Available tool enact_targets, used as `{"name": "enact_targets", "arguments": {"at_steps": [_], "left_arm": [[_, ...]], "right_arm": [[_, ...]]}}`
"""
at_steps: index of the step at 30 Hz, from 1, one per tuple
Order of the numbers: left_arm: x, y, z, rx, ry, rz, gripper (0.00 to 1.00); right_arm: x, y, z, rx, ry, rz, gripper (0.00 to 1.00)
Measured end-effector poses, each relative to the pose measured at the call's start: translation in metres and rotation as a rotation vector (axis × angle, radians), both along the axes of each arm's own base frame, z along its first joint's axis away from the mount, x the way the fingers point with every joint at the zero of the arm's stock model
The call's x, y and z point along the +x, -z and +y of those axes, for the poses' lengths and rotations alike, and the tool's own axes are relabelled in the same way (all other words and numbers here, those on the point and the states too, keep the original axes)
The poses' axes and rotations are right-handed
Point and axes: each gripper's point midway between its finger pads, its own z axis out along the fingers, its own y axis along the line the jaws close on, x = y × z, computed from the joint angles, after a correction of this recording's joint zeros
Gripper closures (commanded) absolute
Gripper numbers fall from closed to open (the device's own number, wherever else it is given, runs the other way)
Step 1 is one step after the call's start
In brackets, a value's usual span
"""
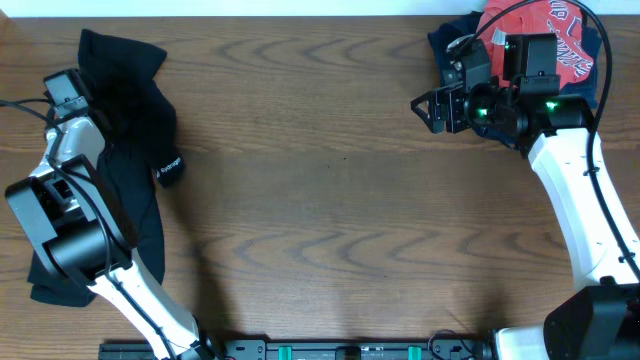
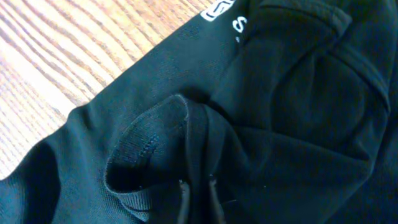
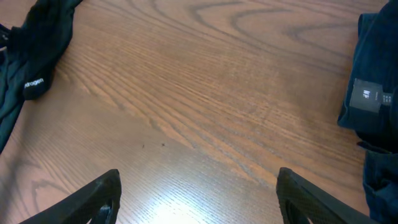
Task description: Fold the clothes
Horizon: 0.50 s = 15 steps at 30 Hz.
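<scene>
The clothes [image 1: 130,150] are a limp black garment bunched up at the table's left edge, with a small white-printed tag [image 1: 170,170] on its right side. In the left wrist view my left gripper [image 2: 199,199] is shut on a raised fold of the black cloth [image 2: 280,124], beside a ribbed hem opening. White tag print [image 2: 217,11] shows at the top of that view. My right gripper [image 1: 425,105] hovers open over bare wood at the far right, its fingers [image 3: 102,196] wide apart and holding nothing. The black garment [image 3: 31,43] lies far off in the right wrist view.
A red shirt with white lettering [image 1: 560,40] lies on a navy garment [image 1: 455,40] at the back right corner, behind the right arm. The navy cloth [image 3: 379,74] and its label [image 3: 367,96] show at the right edge of the right wrist view. Bare wooden tabletop [image 1: 340,200] spans the middle.
</scene>
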Motion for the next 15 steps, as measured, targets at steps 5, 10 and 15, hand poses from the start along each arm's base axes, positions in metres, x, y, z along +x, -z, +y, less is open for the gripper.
{"name": "enact_targets", "arguments": {"at_steps": [5,10,15], "left_arm": [[-0.0022,0.0016,-0.0011,-0.005,0.0,0.011,0.94],[-0.0048,0.0034,-0.0023,-0.014,-0.005,0.021,0.94],[-0.0044,-0.001,-0.0036,-0.022,-0.021,0.009,0.94]], "right_arm": [[0.0,0.0,0.0,0.0,0.0,0.0,0.26],[0.0,0.0,0.0,0.0,0.0,0.0,0.3],[0.0,0.0,0.0,0.0,0.0,0.0,0.32]]}}
